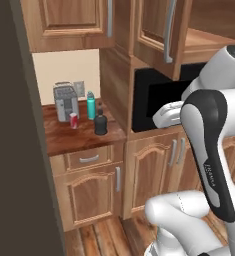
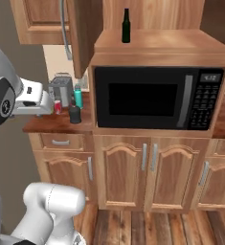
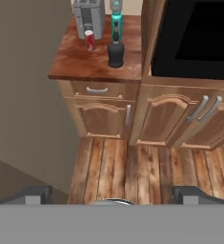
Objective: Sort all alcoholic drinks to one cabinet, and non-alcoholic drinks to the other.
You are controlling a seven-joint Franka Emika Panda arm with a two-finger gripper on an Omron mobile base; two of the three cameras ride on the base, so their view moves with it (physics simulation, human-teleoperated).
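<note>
On the wooden counter (image 3: 75, 62) left of the microwave stand three drinks. The red soda can (image 3: 89, 40) (image 1: 73, 120) is in front of a grey appliance. The teal bottle (image 3: 116, 21) (image 1: 91, 105) is behind the squat black bottle (image 3: 116, 51) (image 1: 100, 123). A slim dark-green bottle (image 2: 126, 26) stands upright on the shelf above the microwave, inside the open cabinet. My gripper (image 3: 113, 196) is open and holds nothing. It hovers out over the floor, well back from the counter. Both fingertips (image 3: 35, 194) sit far apart at the bottom of the hand view.
A black microwave (image 2: 154, 98) fills the niche right of the counter. The grey appliance (image 1: 65, 101) stands at the counter's back. An upper cabinet door (image 2: 80, 33) hangs open above the counter. Closed base cabinets (image 3: 170, 119) and a drawer (image 3: 98, 89) lie below. A dark wall (image 1: 14, 150) runs along the left.
</note>
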